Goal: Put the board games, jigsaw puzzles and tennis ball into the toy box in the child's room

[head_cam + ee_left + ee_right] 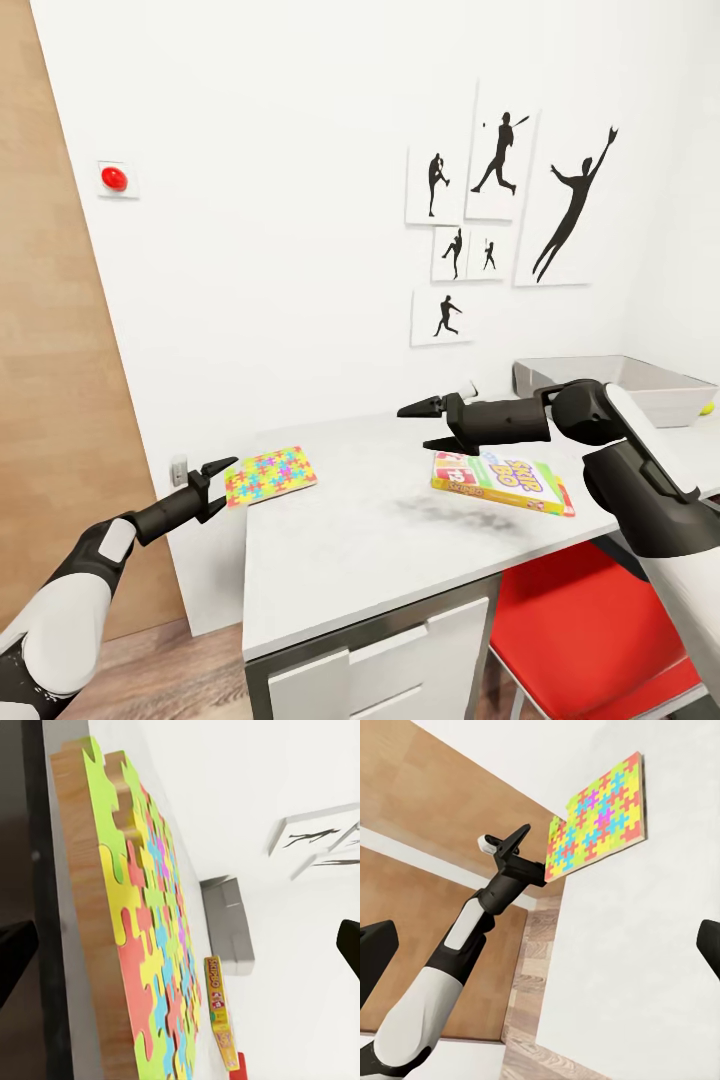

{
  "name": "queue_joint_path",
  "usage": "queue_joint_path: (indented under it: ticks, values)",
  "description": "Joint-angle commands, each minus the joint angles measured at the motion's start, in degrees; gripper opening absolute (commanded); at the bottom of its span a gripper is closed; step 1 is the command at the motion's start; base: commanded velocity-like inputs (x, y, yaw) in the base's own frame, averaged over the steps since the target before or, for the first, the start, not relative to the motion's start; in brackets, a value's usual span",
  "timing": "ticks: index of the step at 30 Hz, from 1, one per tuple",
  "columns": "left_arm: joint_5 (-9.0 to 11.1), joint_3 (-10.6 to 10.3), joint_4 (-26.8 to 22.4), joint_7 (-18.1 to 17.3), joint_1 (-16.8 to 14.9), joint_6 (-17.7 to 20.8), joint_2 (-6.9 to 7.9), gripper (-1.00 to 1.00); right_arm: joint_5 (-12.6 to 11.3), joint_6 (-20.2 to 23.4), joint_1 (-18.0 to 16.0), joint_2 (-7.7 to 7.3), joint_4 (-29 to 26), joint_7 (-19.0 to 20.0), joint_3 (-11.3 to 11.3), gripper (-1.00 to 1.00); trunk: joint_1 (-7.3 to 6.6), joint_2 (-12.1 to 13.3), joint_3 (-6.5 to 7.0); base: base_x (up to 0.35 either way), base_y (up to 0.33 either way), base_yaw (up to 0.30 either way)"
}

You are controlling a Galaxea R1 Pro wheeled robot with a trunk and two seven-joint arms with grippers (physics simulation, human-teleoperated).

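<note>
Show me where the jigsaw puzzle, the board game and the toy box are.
jigsaw puzzle [271,474], head view, middle of its coloured face.
board game [510,482], head view, its printed lid.
toy box [668,396], head view, its front wall.

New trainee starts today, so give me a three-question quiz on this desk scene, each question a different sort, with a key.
1. True or false: the left gripper is shut on the jigsaw puzzle.
2. Multiple choice: the right gripper hovers nearest which thing? A) the toy box B) the board game C) the red chair
3. Fill in: the jigsaw puzzle lies at the table's ____ edge, as the head view shows it.

Key:
1. False: its fingers are spread at the puzzle's edge.
2. B: it hangs open just above the box's left end.
3. Left, with one corner overhanging.
</note>
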Motion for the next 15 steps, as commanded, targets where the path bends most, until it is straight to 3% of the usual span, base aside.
queue_joint_path:
  ticks: [1, 6, 7, 15]
  values:
    - [-0.14, 0.27, 0.03, -0.17, -0.07, 0.24, 0.01, 1.00, -0.56, 0.00, -0.07, -0.03, -0.02, -0.60, 0.04, 1.00, -0.01, -0.03, -0.07, 0.000, 0.000, 0.000]
    - [-0.15, 0.29, 0.03, -0.17, -0.07, 0.24, 0.04, 1.00, -0.56, 0.00, -0.07, 0.01, -0.05, -0.64, 0.05, 1.00, -0.01, -0.03, -0.07, 0.000, 0.000, 0.000]
    - [-0.14, 0.29, 0.03, -0.17, -0.07, 0.24, 0.04, -1.00, -0.56, 0.00, -0.07, 0.02, -0.04, -0.64, 0.05, 1.00, -0.01, -0.03, -0.07, 0.000, 0.000, 0.000]
    - [-0.17, 0.22, 0.03, -0.18, -0.07, 0.17, -0.01, -1.00, -0.51, -0.05, -0.06, 0.06, 0.01, -0.65, 0.05, 1.00, -0.01, -0.03, -0.07, 0.000, 0.000, 0.000]
